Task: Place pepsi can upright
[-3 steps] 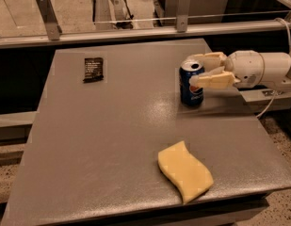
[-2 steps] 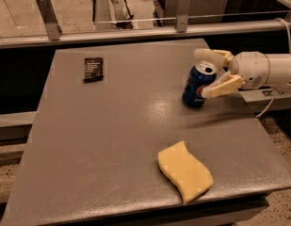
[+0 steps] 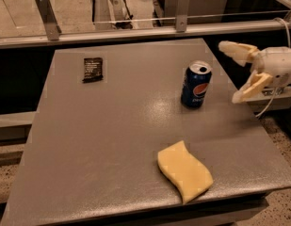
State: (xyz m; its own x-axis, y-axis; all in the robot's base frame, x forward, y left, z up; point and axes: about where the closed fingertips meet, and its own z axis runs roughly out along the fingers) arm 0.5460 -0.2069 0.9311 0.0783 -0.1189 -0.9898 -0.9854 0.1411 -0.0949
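The dark-blue pepsi can (image 3: pixel 196 84) stands upright on the grey table (image 3: pixel 112 140), right of centre, with its silver top facing up and the round logo towards me. My gripper (image 3: pixel 234 72) is to the right of the can, apart from it, near the table's right edge. Its two cream fingers (image 3: pixel 236 49) are spread wide and hold nothing.
A yellow sponge (image 3: pixel 184 170) lies near the table's front edge. A small black packet (image 3: pixel 92 69) lies at the back left. A metal rail with posts (image 3: pixel 135 31) runs behind the table. A white cable (image 3: pixel 270 102) hangs by the right edge.
The gripper has let go of the can and drawn back to the right. The can, tilted a moment ago, now stands upright on its own.
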